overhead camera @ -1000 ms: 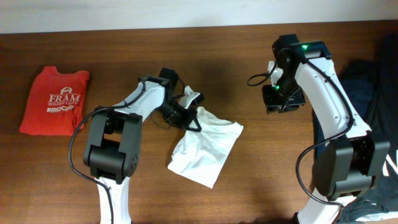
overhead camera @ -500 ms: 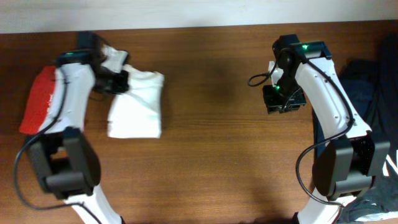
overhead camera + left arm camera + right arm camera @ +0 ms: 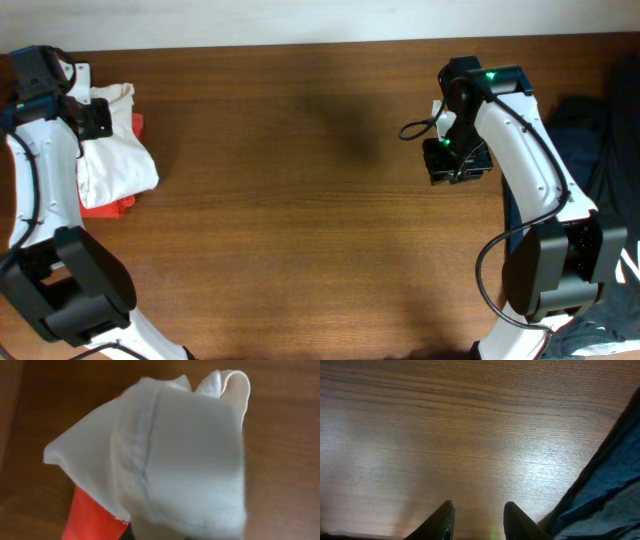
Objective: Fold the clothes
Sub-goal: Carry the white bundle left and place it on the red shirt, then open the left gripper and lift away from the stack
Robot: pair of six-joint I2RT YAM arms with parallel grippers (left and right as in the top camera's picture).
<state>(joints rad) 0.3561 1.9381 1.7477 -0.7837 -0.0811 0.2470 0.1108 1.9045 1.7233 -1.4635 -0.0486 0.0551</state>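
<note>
At the left edge, white shirt [image 3: 118,165] held above red shirt [image 3: 108,206].
Left gripper [image 3: 98,118] pinches its far end; right gripper [image 3: 479,506] is open, far away.

The brown wooden table [image 3: 300,200] carries a red shirt [image 3: 108,207] at the upper left; dark clothes [image 3: 618,150] lie along its right edge.

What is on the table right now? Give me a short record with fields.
left gripper: closed on the white shirt
white shirt: bunched, hanging over the red shirt
right gripper: open, empty, above bare table
dark clothes: heaped at the table's right edge, not held
</note>
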